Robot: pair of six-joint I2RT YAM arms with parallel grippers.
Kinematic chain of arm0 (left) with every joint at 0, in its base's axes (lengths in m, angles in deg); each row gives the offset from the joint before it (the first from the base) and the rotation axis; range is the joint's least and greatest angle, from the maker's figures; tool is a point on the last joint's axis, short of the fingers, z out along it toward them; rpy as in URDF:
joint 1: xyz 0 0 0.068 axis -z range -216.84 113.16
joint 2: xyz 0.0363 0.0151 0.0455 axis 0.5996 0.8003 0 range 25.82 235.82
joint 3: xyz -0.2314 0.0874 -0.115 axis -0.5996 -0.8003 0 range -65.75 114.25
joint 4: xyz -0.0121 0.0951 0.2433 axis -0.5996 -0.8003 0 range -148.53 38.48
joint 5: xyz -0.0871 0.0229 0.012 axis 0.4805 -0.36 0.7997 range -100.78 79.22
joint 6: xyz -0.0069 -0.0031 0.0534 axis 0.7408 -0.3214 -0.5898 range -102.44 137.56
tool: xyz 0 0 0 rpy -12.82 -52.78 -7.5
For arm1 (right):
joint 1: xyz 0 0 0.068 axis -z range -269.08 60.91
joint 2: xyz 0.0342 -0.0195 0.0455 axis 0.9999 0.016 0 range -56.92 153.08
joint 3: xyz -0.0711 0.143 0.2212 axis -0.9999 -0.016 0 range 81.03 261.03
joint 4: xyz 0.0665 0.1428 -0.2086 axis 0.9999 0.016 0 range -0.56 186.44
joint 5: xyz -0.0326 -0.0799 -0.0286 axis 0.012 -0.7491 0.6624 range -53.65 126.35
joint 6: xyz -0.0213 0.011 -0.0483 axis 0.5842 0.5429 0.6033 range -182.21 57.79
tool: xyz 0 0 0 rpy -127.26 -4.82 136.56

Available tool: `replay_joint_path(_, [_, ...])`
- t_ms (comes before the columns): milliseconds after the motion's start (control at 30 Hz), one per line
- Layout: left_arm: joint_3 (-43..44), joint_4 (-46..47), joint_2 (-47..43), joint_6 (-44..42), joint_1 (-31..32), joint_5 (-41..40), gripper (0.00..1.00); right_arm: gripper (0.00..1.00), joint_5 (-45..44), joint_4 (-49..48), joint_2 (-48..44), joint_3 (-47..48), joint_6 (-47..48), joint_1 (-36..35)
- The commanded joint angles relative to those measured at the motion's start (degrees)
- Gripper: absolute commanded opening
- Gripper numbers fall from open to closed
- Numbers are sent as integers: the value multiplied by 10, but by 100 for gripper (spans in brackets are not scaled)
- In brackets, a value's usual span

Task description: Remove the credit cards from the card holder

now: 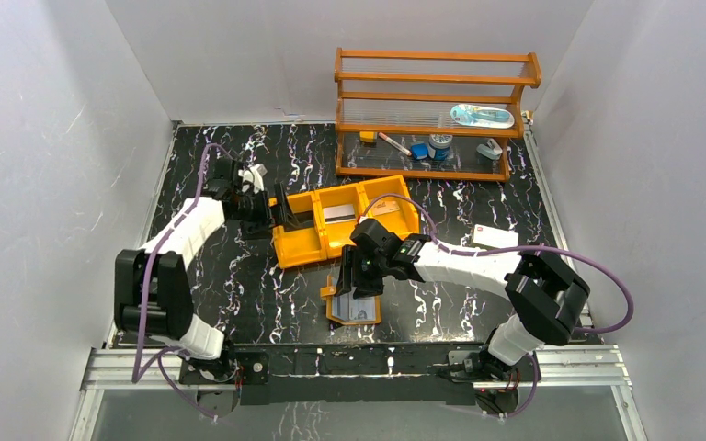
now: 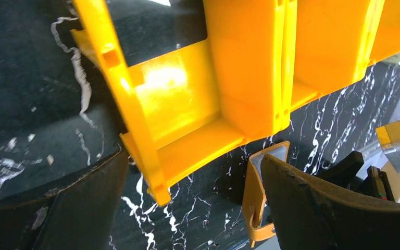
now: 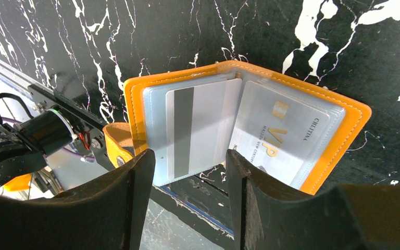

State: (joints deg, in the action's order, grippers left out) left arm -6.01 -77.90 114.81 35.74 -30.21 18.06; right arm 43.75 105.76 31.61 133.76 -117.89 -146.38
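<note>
The card holder (image 1: pixel 355 309) lies open near the table's front edge, orange-tan with pale shiny pockets. In the right wrist view the card holder (image 3: pixel 351 122) shows a whitish-grey card with a dark stripe (image 3: pixel 203 127) in its left leaf and a pale VIP card (image 3: pixel 284 138) in its right pocket. My right gripper (image 3: pixel 190 166) is open just above it, jaws either side of the striped card's lower edge. My left gripper (image 2: pixel 192 177) is open at the left end of the orange tray (image 2: pixel 187 130). The holder's snap tab side (image 2: pixel 252 200) shows there too.
The orange three-compartment tray (image 1: pixel 296 248) sits mid-table, with a grey card (image 1: pixel 337 213) and a tan card (image 1: pixel 384 209) in its compartments. A white box with a red mark (image 1: pixel 496 237) lies to the right. A wooden shelf (image 1: pixel 432 83) with small items stands at the back.
</note>
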Motion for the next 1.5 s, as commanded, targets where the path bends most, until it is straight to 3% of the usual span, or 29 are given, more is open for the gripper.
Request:
replay_joint_path(0, [-1, -38, -80, 16, -2, -81, 98, 61, 7, -12, -8, 6, -3, -2])
replay_joint_path(200, [-10, -80, -165, 39, -2, -88, 98, 61, -4, -16, -19, -7, -16, -2])
replay_joint_path(400, [-88, -87, -259, 75, 9, 68, 84, 53, 16, -61, -13, -36, -55, -2])
replay_joint_path(600, [-152, -80, -309, 115, 123, 57, 79, 49, 35, -97, 12, -43, -71, -2])
replay_joint_path(800, [-195, -33, -302, 159, 194, 40, 75, 47, 36, -80, 34, -32, -69, -2])
replay_joint_path(1000, [-202, -16, -244, 168, 249, -13, 62, 47, 34, -72, 43, -35, -70, -2])
replay_joint_path(1300, [-209, 5, -189, 169, 268, -52, 47, 46, 35, -75, 38, -39, -72, -3])
replay_joint_path(1467, [-202, 18, -160, 169, 280, -58, 46, 46, 35, -79, 39, -38, -72, -2])
